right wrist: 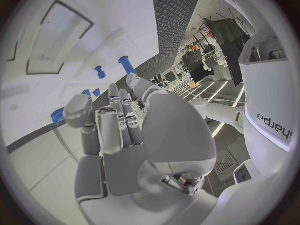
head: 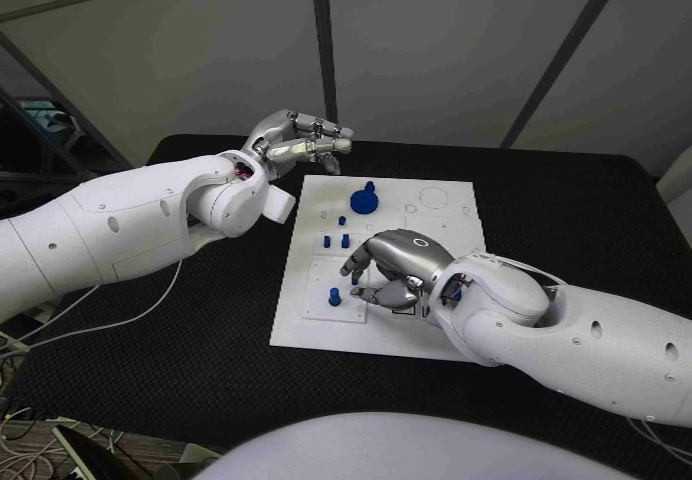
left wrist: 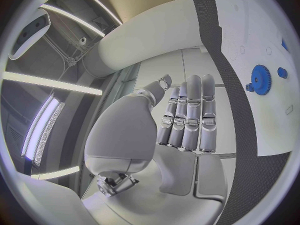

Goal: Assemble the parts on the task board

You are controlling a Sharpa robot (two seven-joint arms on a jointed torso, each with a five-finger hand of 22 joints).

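The white task board (head: 433,325) lies in the middle of the black table. A blue gear (head: 365,201) stands near its far edge, also seen as the blue gear (left wrist: 260,79). Small blue pegs (head: 338,240) stand below it, and one taller blue peg (head: 335,296) stands at the board's near left. My right hand (head: 392,266) hovers over the board's middle beside that peg, fingers half curled, nothing visible in it (right wrist: 115,135). My left hand (head: 299,140) is raised off the board's far left corner, fingers straight and together, palm empty (left wrist: 187,120).
Round holes and printed outlines (head: 433,200) mark the board's far right part. Black table (head: 202,350) surrounds the board on all sides. Cables (head: 58,325) hang off the table's left edge.
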